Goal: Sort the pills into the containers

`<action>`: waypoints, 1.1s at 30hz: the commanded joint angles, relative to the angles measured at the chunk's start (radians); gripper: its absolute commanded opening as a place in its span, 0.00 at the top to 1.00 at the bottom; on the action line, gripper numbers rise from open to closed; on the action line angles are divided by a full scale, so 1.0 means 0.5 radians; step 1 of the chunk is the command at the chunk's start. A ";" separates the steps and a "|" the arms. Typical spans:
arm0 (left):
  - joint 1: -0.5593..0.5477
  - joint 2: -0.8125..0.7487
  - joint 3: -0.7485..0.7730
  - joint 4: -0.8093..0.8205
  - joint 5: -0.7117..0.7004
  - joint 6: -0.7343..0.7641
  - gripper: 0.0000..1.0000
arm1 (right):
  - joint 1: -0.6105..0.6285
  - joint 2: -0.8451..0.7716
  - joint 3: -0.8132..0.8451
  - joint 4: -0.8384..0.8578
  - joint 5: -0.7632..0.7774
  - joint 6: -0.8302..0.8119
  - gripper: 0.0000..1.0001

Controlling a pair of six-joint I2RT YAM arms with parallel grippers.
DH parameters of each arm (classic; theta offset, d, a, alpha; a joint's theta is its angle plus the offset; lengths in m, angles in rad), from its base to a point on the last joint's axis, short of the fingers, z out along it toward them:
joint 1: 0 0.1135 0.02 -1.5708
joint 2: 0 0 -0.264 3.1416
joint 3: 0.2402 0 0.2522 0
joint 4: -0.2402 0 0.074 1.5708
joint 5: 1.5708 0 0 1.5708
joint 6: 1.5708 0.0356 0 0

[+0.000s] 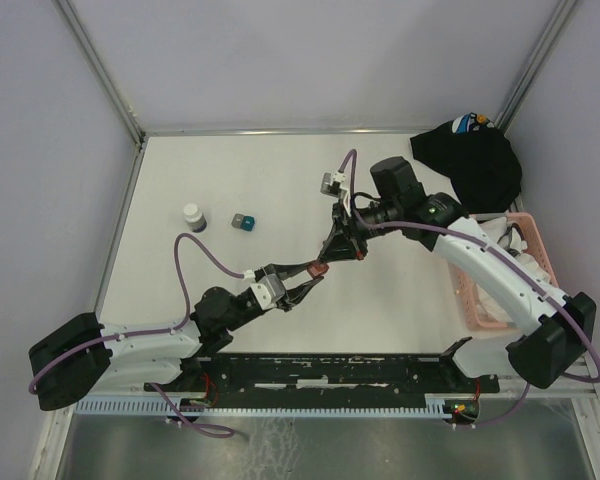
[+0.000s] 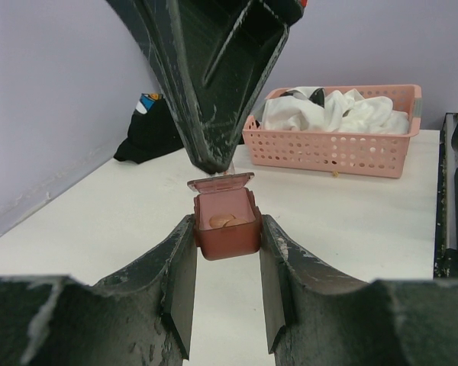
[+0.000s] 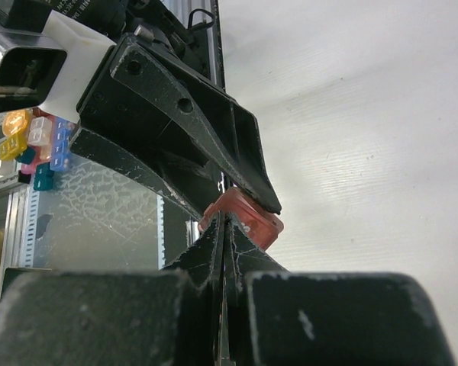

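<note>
I saw left gripper (image 2: 227, 229) clamped on open red box (image 2: 227, 242), mid-table, pill (image 2: 221, 221) inside. Right gripper (image 2: 214, 156) pinched together, tips at lid (image 2: 220, 183). I judged hard push might twist box, spill pill.

A pink basket (image 2: 328, 151) holding white cloth (image 2: 343, 113) sits near a black cap (image 1: 477, 165).
</note>
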 commanded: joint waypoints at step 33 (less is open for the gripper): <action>0.036 -0.148 -0.059 0.167 -0.003 0.031 0.97 | -0.132 0.179 0.005 0.156 -0.142 0.265 0.41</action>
